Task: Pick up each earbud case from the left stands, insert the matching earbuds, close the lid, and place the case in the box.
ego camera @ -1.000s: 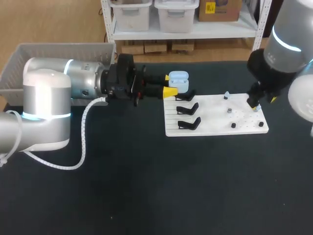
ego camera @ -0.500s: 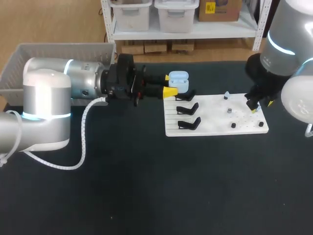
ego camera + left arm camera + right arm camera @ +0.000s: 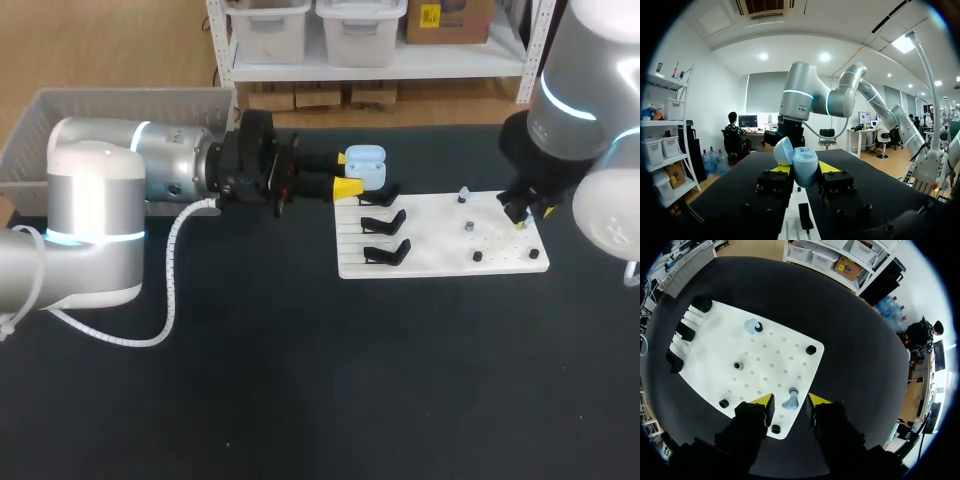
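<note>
Head view has the left arm [image 3: 110, 190] lying level across the upper left of the frame. Its gripper [image 3: 346, 172] is clamped on an open-lidded light blue earbud case [image 3: 366, 164] beside the black stands [image 3: 385, 222]. The right gripper [image 3: 520, 214] points down over the right end of the white board [image 3: 430, 255]. In the right wrist view its fingers are spread, with a blue earbud [image 3: 790, 400] between them, untouched. From overhead that earbud is hard to make out.

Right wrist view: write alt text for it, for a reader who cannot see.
The right tool hangs open over a white pegboard on a black table, a pale blue earbud on the board between its yellow-tipped fingers, touching neither. A second earbud sits farther ahead, and black stands line the board's far end.
</note>
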Robot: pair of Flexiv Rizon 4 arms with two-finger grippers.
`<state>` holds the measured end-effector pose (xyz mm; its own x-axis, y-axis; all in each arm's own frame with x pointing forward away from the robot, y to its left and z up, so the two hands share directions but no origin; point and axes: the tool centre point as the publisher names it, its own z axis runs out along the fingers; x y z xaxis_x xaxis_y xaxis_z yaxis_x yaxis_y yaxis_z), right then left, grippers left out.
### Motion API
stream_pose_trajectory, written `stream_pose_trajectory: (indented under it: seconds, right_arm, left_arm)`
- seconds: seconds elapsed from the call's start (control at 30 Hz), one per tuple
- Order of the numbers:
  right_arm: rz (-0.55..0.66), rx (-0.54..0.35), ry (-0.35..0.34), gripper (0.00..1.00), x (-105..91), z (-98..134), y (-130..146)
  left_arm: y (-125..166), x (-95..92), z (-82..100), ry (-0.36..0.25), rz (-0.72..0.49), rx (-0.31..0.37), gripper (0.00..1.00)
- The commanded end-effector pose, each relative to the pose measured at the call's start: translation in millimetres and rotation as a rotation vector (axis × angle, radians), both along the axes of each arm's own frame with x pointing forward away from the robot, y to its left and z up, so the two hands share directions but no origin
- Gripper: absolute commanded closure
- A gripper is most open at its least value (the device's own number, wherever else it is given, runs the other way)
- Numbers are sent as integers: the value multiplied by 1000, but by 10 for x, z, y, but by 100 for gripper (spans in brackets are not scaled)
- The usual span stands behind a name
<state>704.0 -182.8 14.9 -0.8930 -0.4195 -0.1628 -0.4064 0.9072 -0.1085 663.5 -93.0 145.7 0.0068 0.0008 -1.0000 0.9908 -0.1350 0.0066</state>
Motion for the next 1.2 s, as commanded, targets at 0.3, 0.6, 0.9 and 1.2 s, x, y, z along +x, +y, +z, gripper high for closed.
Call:
stream_pose_trajectory:
  seconds: [0.3,0.6,0.9,1.2]
  right_arm:
    - [-5,-12,-22,64,-16,-37,-15]
    - [-6,-15,-23,67,3,-57,-38]
    - [-9,-13,-23,68,36,-61,-44]
    - [-11,2,-19,92,30,-68,-30]
  left_arm:
    - [-3,-19,-5,-3,7,-2,100]
    - [-3,-19,-5,-3,7,-2,100]
    - [-3,-19,-5,-3,7,-2,100]
    - [-3,-19,-5,-3,7,-2,100]
